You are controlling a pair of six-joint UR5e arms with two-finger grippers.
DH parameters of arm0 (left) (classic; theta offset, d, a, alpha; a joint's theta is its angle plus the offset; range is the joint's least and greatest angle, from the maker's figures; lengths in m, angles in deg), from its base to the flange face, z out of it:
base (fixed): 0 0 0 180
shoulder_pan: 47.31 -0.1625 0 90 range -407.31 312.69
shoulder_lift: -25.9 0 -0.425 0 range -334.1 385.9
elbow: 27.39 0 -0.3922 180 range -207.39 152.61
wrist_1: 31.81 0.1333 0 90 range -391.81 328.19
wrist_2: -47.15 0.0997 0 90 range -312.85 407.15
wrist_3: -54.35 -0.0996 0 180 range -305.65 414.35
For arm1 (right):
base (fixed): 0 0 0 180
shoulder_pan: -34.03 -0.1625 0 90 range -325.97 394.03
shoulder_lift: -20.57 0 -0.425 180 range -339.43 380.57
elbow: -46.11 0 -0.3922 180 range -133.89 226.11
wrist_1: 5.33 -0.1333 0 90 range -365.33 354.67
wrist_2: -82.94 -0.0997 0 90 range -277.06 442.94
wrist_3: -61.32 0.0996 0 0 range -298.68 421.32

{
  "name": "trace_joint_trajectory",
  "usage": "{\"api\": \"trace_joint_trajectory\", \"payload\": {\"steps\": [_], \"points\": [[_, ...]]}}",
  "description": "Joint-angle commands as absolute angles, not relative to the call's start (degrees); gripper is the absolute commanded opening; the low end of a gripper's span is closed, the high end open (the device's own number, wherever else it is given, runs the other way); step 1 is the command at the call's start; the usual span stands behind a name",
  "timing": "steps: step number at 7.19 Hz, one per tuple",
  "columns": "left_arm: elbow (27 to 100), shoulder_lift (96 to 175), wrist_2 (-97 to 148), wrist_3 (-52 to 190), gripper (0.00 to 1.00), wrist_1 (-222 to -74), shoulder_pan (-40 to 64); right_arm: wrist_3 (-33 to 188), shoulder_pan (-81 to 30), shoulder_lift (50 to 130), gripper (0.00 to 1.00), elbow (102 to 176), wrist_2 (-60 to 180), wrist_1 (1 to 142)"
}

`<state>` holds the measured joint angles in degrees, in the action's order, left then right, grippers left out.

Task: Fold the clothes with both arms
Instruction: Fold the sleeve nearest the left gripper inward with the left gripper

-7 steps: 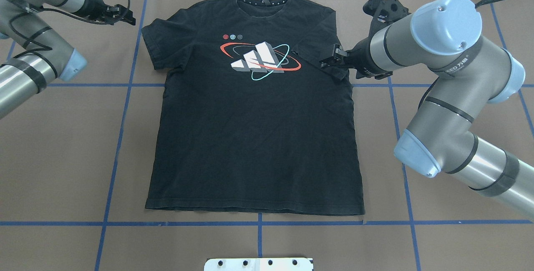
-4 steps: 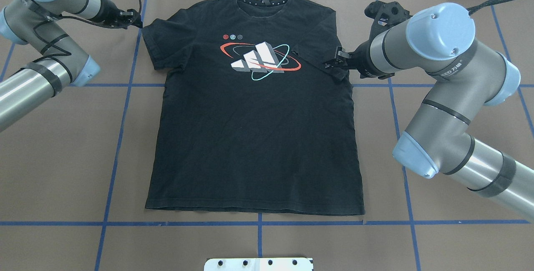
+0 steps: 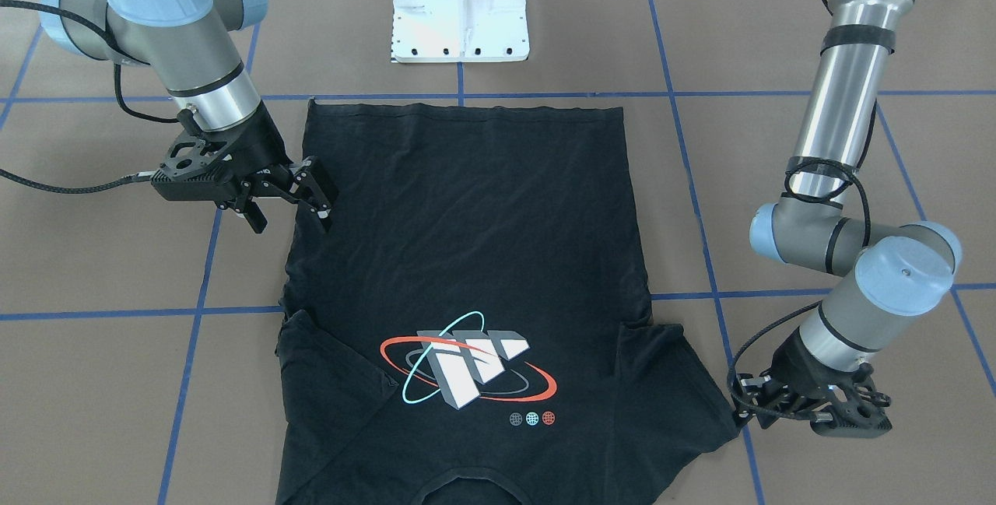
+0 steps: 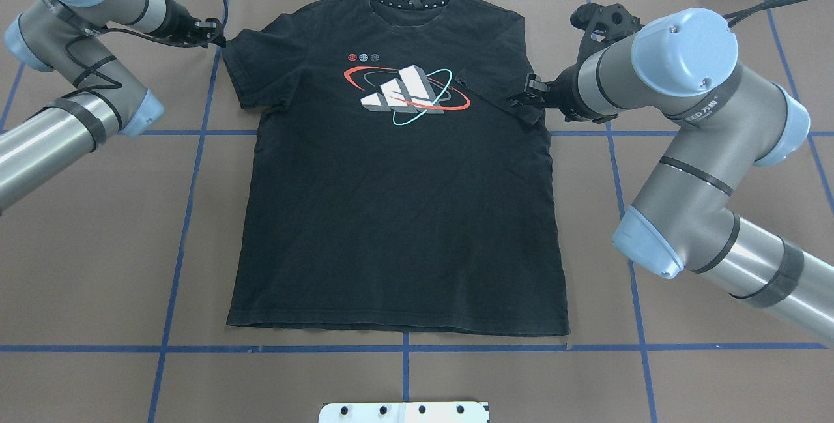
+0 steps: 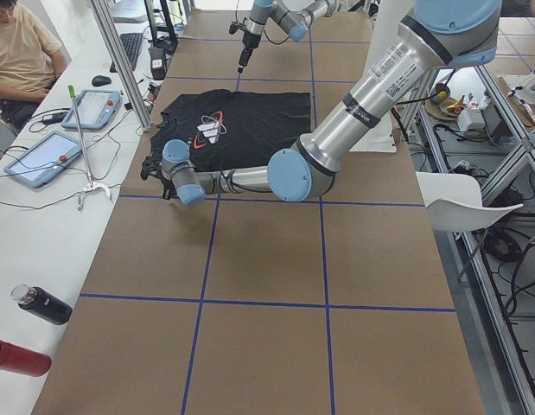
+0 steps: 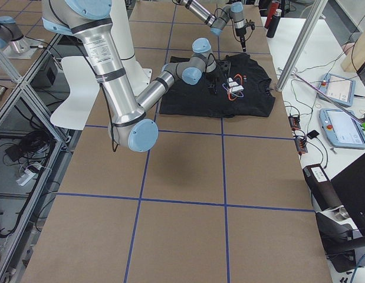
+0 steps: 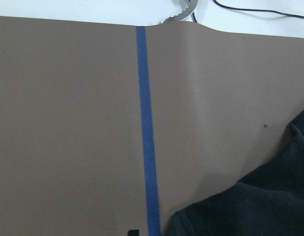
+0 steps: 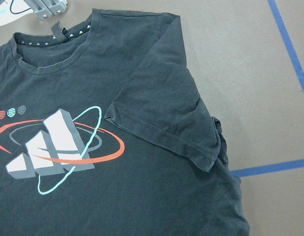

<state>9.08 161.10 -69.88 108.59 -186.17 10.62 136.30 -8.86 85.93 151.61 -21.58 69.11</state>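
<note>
Flanking the T-shirt [image 4: 391, 214] at its sleeves — right claw [image 3: 288, 209] wide, left claw [image 4: 216, 37] unclear.

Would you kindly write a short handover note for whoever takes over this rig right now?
Right hand: open, at the edge of the black short-sleeved T-shirt, beside its folded-in sleeve.
Left hand: at the tip of the spread-out sleeve; open or shut unclear.
Shirt: flat on the brown table, graphic up.
Done: one sleeve folded inward.
Left: the other sleeve, then the body folds.
</note>
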Motion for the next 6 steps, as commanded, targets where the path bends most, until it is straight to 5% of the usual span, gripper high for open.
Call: {"api": "trace_joint_trajectory", "payload": {"steps": [1, 6], "points": [[7.94, 161.60, -69.21, 108.66, 0.42, -186.94, 10.17, 136.30, -8.86, 86.13, 1.00, 151.49, -21.57, 69.11], [7.33, 162.30, -68.86, 109.37, 0.39, -187.03, 9.55, 136.30, -8.86, 86.13, 1.00, 151.49, -21.57, 69.11]]}}
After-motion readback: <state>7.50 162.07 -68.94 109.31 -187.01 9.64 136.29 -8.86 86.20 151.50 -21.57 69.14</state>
